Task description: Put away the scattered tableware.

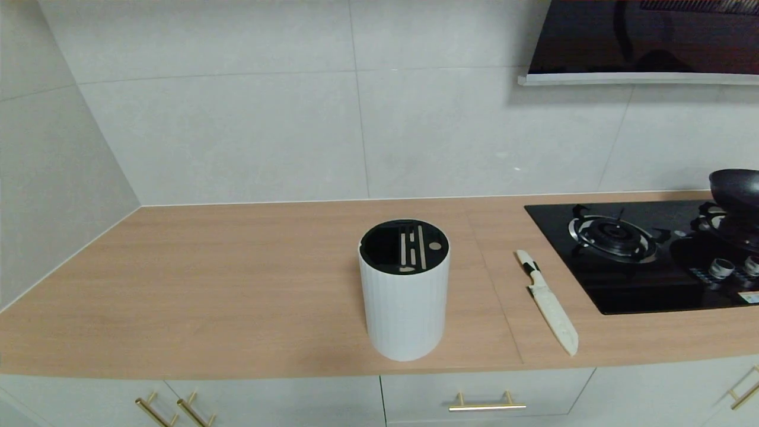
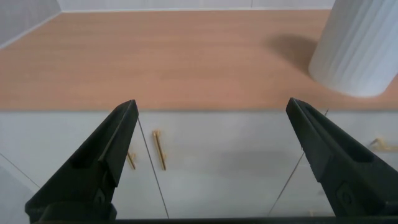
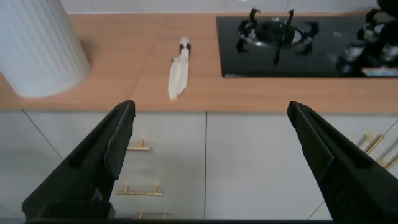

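Flat on the countertop point(image 1: 237, 284), to the right of the holder point(image 1: 404, 296): a knife point(image 1: 547, 302), in the gap between the holder and the stove point(image 1: 640, 261), touching neither. Long axis from back to front, slightly slanted. Handle end with its dark band toward the wall, pale blade tip toward the front edge and angled away from the holder. Tip close to that edge, handle end roughly level with the holder's top.

Holder upright, white ribbed wall, black top with one wide opening, narrow slots and a small round hole. Standing near the front edge.

Cut off at the right border of the head view: the far part of the stove and a dark pan point(image 1: 735, 187) behind and well right of the holder. In both wrist views only the lower wall of the holder, its top out of frame.

Left of the holder, a wide stretch of wood up to the wall corner. Right of it, a narrower strip around the knife before the stove.

Left gripper point(image 2: 210, 106) spread wide, nothing between the fingers, below the counter edge in front of the cabinet doors, left of the holder. Right gripper point(image 3: 210, 107) likewise spread wide and holding nothing, before the drawer fronts to the right of the holder, facing the knife.
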